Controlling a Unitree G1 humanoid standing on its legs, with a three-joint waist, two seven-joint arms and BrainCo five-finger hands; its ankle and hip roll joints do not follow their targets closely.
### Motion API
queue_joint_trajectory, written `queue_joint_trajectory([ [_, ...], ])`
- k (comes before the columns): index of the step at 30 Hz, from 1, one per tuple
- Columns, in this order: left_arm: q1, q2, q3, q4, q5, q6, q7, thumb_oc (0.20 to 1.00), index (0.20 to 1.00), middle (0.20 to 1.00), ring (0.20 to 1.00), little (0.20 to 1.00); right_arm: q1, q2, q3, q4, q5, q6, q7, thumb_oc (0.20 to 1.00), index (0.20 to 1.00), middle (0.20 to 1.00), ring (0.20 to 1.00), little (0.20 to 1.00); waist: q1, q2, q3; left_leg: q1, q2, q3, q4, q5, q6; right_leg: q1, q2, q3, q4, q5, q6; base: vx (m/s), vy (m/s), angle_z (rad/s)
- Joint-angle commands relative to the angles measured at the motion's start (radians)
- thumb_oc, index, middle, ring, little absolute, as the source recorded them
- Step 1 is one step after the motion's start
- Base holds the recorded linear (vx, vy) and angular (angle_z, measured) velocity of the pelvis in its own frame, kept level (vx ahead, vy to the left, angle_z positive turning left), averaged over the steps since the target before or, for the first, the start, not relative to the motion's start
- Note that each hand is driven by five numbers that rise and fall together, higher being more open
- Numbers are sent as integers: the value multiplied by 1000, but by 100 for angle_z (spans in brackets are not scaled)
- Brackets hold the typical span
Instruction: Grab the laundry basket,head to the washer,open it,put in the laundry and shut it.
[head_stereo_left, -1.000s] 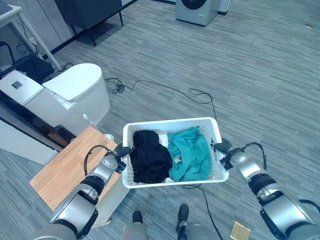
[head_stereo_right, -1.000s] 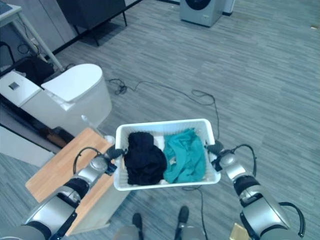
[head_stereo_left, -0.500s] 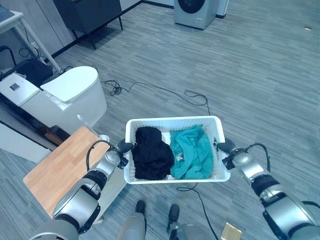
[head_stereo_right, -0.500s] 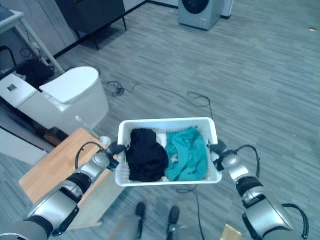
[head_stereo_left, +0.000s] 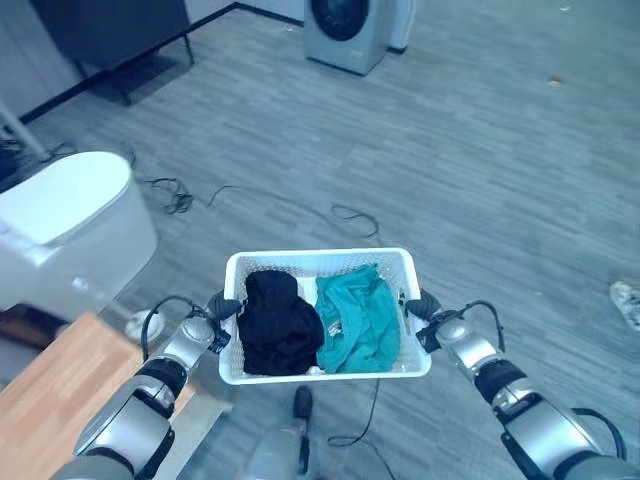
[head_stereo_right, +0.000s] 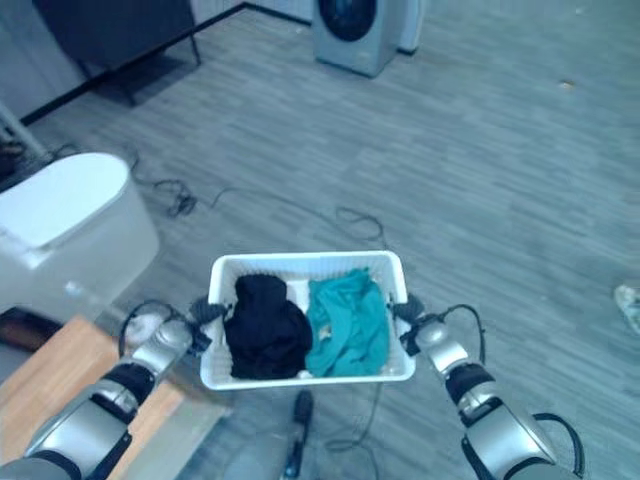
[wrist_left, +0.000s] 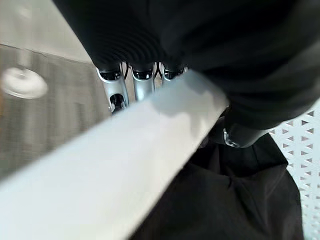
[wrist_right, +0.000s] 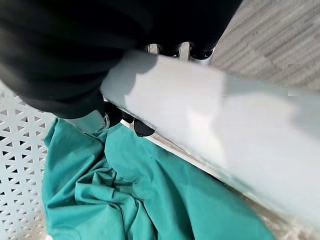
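Observation:
I carry a white laundry basket (head_stereo_left: 320, 261) in front of me, above the grey floor. Inside it lie a black garment (head_stereo_left: 273, 325) on the left and a teal garment (head_stereo_left: 357, 316) on the right. My left hand (head_stereo_left: 216, 311) is shut on the basket's left rim (wrist_left: 100, 165), fingers under it and thumb inside. At the other end my right hand (head_stereo_left: 424, 309) is shut on the right rim (wrist_right: 220, 125) in the same way. The grey washer (head_stereo_left: 347, 30) with a round dark door stands at the far end of the room.
A white toilet (head_stereo_left: 60, 225) stands to my left, with a wooden board (head_stereo_left: 50, 395) near it and a dark cabinet (head_stereo_left: 110, 35) behind. A loose cable (head_stereo_left: 350, 215) lies on the floor ahead. A shoe (head_stereo_left: 625, 300) shows at the right edge.
The whole view has shifted: the washer is nearer and more central, the toilet and board have slid to the left. The basket stays held in both hands.

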Motion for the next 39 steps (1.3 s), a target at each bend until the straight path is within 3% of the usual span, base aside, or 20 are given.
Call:
queue_joint_trajectory([
  [1, -78, 4, 40, -28, 7, -52, 46, 200, 200, 200, 200, 200, -67, 12, -64, -88, -17, -119, 70, 200, 200, 200, 200, 200, -6, 61, -44, -19, 9, 4, 65, -109, -51, -11, -45, -21, 72, 488, 90, 468, 233, -9],
  [3, -72, 2, 47, -31, 4, -50, 49, 200, 200, 200, 200, 200, -68, 17, -65, -90, -24, -116, 69, 200, 200, 200, 200, 200, -19, 78, -34, 19, 13, -4, 56, -120, -43, -62, -67, -46, 137, 452, 74, 235, 121, -4],
  [4, -65, -4, 57, -29, 3, -48, 48, 200, 200, 200, 200, 200, -63, 19, -68, -89, -28, -118, 69, 200, 200, 200, 200, 200, -31, 97, -22, 63, 19, -17, 43, -130, -42, -129, -95, -77, 151, 396, 40, 367, 95, -1],
  [6, -47, -16, 60, -32, 6, -47, 44, 200, 200, 200, 200, 200, -55, 11, -65, -95, -30, -113, 73, 200, 200, 200, 200, 200, -60, 127, -17, 118, 16, -70, 51, -162, -53, -217, -98, -102, 19, 261, -31, 471, 47, -4],
  [8, -43, -16, 63, -33, 8, -46, 43, 200, 200, 200, 200, 200, -48, 6, -67, -104, -28, -113, 73, 200, 200, 200, 200, 200, -76, 126, -10, 136, 12, -87, 59, -177, -60, -218, -99, -103, -44, 235, -40, 242, -53, 19],
  [11, -53, -23, 76, -26, 32, -46, 49, 200, 200, 200, 200, 200, -14, -34, -91, -136, -24, -108, 66, 200, 200, 200, 200, 200, -135, 112, 6, 204, -15, -160, 77, -249, -92, -322, -115, 40, -391, 332, -17, 448, -148, 85],
  [12, -52, -25, 76, -26, 32, -46, 49, 200, 200, 200, 200, 200, -13, -35, -91, -138, -24, -107, 66, 200, 200, 200, 200, 200, -136, 117, 9, 209, -11, -162, 79, -254, -92, -313, -112, 37, -397, 333, -17, 441, -131, 113],
  [13, -65, -31, 77, -17, 52, -47, 56, 200, 200, 200, 200, 200, 4, -46, -104, -158, -30, -105, 67, 200, 200, 200, 200, 200, -158, 123, 18, 246, -9, -192, 89, -288, -103, -361, -149, 52, -506, 394, 4, 412, -126, 113],
  [17, -86, -35, 63, 3, 80, -48, 62, 200, 200, 200, 200, 200, 29, -55, -118, -165, -36, -105, 67, 200, 200, 200, 200, 200, -186, 106, -3, 339, -7, -230, 79, -351, -120, -333, -166, 28, -553, 443, 19, 476, -189, 89],
  [20, -86, -49, 59, 15, 86, -46, 59, 200, 200, 200, 200, 200, 33, -63, -120, -162, -43, -103, 71, 200, 200, 200, 200, 200, -198, 105, -39, 380, 31, -242, 91, -363, -136, -310, -151, 28, -517, 473, 11, 422, -254, 57],
  [23, -74, -71, 60, 37, 82, -47, 59, 200, 200, 200, 200, 200, 42, -67, -109, -154, -42, -103, 74, 200, 200, 200, 200, 200, -206, 116, -63, 369, 94, -253, 208, -314, -173, -279, -112, 4, -469, 453, -17, 362, -317, 23],
  [24, -71, -72, 60, 24, 65, -45, 53, 200, 200, 200, 200, 200, 42, -62, -110, -153, -26, -102, 71, 200, 200, 200, 200, 200, -201, 105, -68, 292, 156, -180, 398, -186, -201, -211, -113, -48, -483, 424, -37, 288, -342, -1],
  [26, -68, -67, 64, 9, 54, -42, 50, 200, 200, 200, 200, 200, 49, -62, -115, -157, -12, -104, 68, 200, 200, 200, 200, 200, -181, 87, -58, 216, 190, -117, 583, -140, -189, -146, -99, -65, -509, 403, -72, 307, -388, 12],
  [29, -72, -65, 71, -1, 41, -45, 49, 200, 200, 200, 200, 200, 50, -72, -117, -160, -13, -101, 64, 200, 200, 200, 200, 200, -159, 85, -46, 175, 242, -44, 633, -108, -186, -87, -85, -87, -539, 377, -91, 175, -226, 1],
  [30, -95, -79, 62, -2, 32, -40, 52, 200, 200, 200, 200, 200, 48, -77, -120, -162, -10, -97, 55, 200, 200, 200, 200, 200, -142, 72, -29, 117, 275, 21, 597, -118, -180, -49, -93, -106, -562, 358, -97, 110, -122, 2],
  [31, -95, -79, 62, -2, 32, -40, 52, 200, 200, 200, 200, 200, 48, -77, -120, -162, -10, -97, 55, 200, 200, 200, 200, 200, -142, 72, -29, 118, 276, 21, 598, -118, -180, -48, -93, -106, -562, 358, -97, 152, -155, 12],
  [33, -111, -89, 54, -8, 35, -41, 56, 200, 200, 200, 200, 200, 53, -81, -118, -179, -10, -98, 48, 200, 200, 200, 200, 200, -116, 65, -4, 5, 244, 41, 484, -174, -185, -4, -99, -117, -585, 329, -87, 147, -72, -6],
  [35, -112, -87, 54, -15, 33, -40, 58, 200, 200, 200, 200, 200, 57, -82, -119, -181, -9, -99, 47, 200, 200, 200, 200, 200, -109, 64, -3, -11, 228, 36, 393, -164, -188, 3, -103, -117, -586, 321, -84, 175, -7, -6],
  [36, -116, -83, 50, -12, 30, -43, 58, 200, 200, 200, 200, 200, 61, -78, -119, -177, -11, -106, 44, 200, 200, 200, 200, 200, -87, 84, 2, -30, 205, -3, 206, -94, -207, 26, -81, -118, -589, 307, -82, 271, 37, -3],
  [39, -113, -78, 49, -3, 31, -44, 56, 200, 200, 200, 200, 200, 57, -67, -114, -163, -10, -114, 42, 200, 200, 200, 200, 200, -64, 100, 9, -33, 170, -57, 56, -12, -218, 54, -60, -117, -586, 290, -84, 212, 20, -22],
])
